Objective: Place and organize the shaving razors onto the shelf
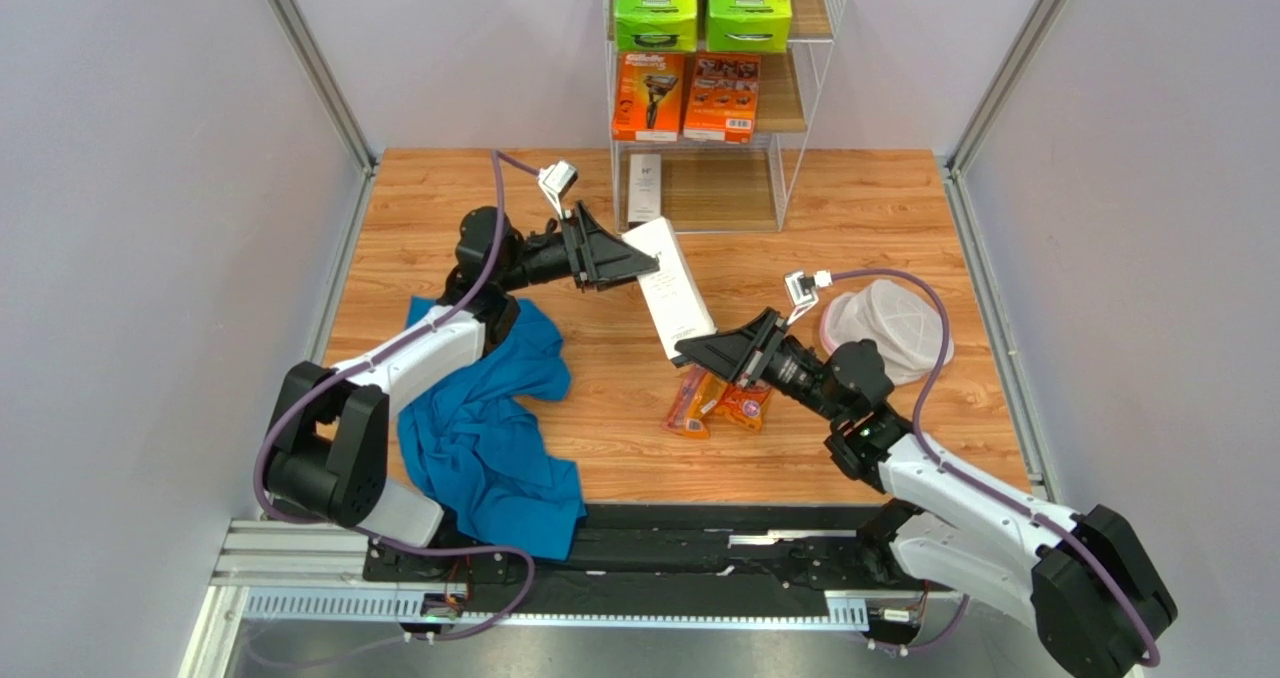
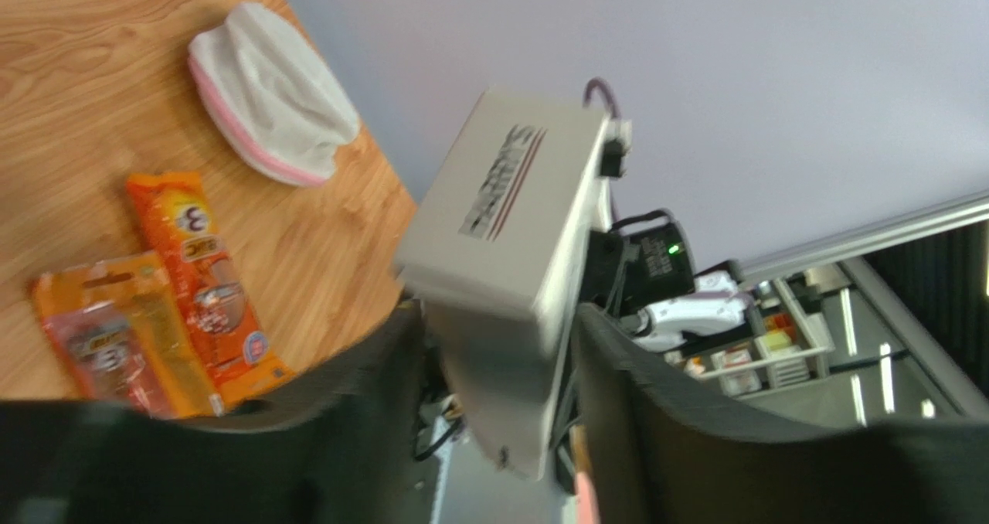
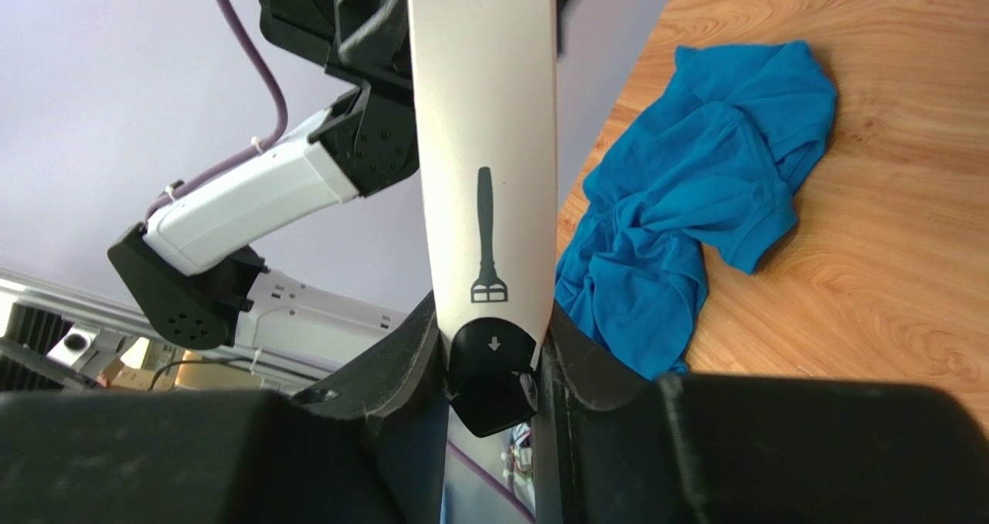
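A slim white box [image 1: 669, 296] hangs tilted above the table between both grippers. My right gripper [image 1: 699, 351] is shut on its lower end; the right wrist view shows the fingers [image 3: 424, 344] pressed on both sides of the box [image 3: 482, 142]. My left gripper [image 1: 639, 266] straddles the upper end with its jaws open, and a gap shows beside the box [image 2: 511, 234] in the left wrist view. The shelf [image 1: 796, 101] at the back holds two black and lime-green boxes [image 1: 657, 11], two orange boxes [image 1: 648, 96] and another slim white box [image 1: 646, 186]. Two orange blister packs [image 1: 706, 404] lie on the table.
A round white pink-rimmed mesh item [image 1: 887, 330] lies right of the right gripper, also in the left wrist view [image 2: 273, 95]. A crumpled blue cloth [image 1: 489, 423] covers the table's near left under the left arm. Grey walls stand on both sides.
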